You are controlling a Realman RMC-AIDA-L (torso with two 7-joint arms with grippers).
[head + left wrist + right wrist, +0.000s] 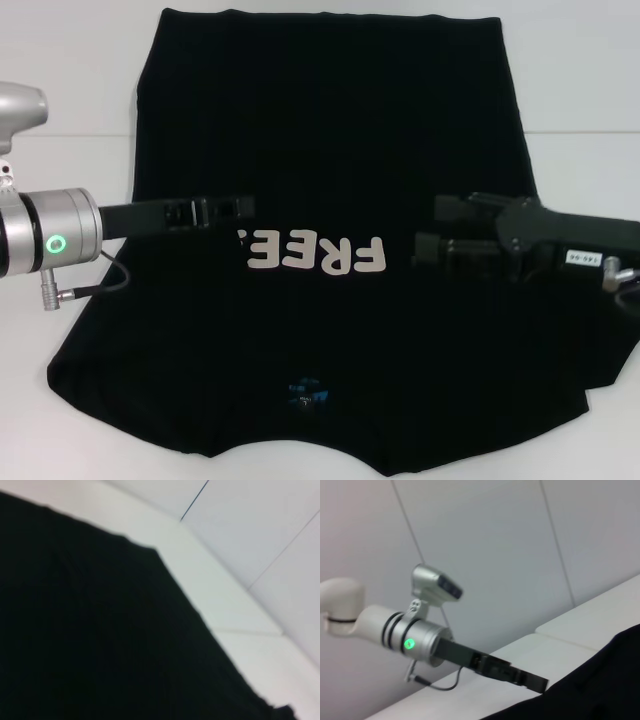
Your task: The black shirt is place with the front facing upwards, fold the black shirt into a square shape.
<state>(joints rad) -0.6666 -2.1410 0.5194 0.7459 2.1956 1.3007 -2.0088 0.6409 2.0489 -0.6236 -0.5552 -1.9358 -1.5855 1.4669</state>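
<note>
The black shirt [320,130] lies spread flat on the white table [70,110], front up. Its off-white lettering [315,255] sits mid-shirt, and its blue neck label [305,390] is near the front edge. My left gripper [245,211] reaches in from the left and hovers over the shirt just left of the lettering. My right gripper [428,228] comes in from the right, open, over the shirt right of the lettering, with nothing between its fingers. The left wrist view shows the black shirt [100,630], the white table and the pale wall. In the right wrist view, my left gripper [540,684] is beside the black shirt [605,685].
White table [225,590] surrounds the shirt on the far side and both flanks. A pale panelled wall [495,540] rises behind the table. A cable [90,285] hangs from the left wrist beside the shirt's left edge.
</note>
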